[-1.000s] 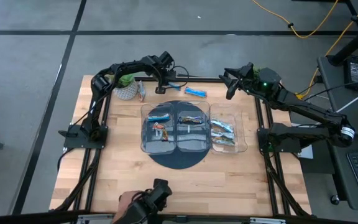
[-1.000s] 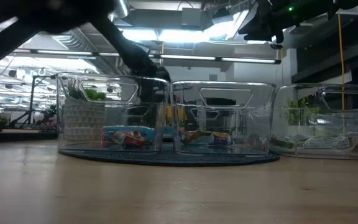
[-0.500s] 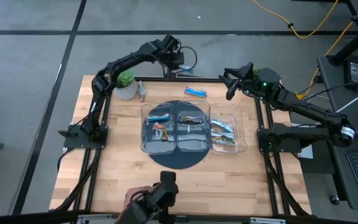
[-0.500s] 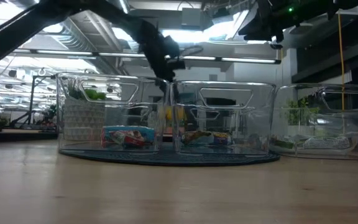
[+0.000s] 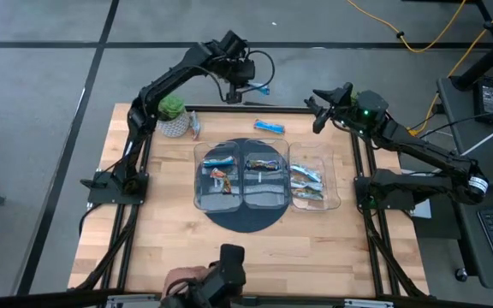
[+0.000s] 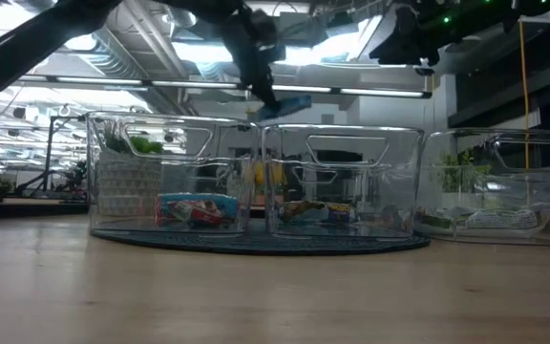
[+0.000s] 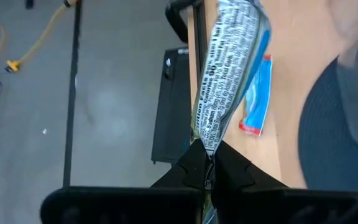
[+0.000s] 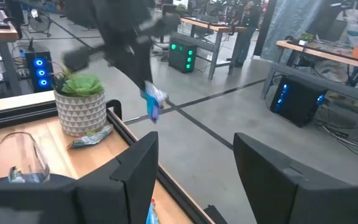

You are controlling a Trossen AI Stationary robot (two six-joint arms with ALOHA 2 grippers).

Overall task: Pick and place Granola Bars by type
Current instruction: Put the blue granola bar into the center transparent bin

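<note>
the left claw [image 5: 245, 85] has gone up and back from the far edge of the surface [image 5: 169, 248] in the last second, and now it is high above that edge, even a little beyond it; it is pressed together on one end of a blue and silver bar [image 7: 229, 74], which hangs free from it in the air; in the low view this bar [image 6: 289, 103] is now above the rims of the clear trays [image 6: 342, 182], where a second ago the claw was low behind them; so i judge the pick is done and what is left for this bar is to carry it to the tray of its type; another blue bar [image 5: 270, 127] lies on the surface near the far edge, and one more [image 5: 194, 127] beside the potted plant [image 5: 173, 115]; the other bars are already in the three trays; the left arm is stretched far and raised, wrist turned down; the right claw [image 5: 318, 109] waits spread and empty above the far right corner.
</note>
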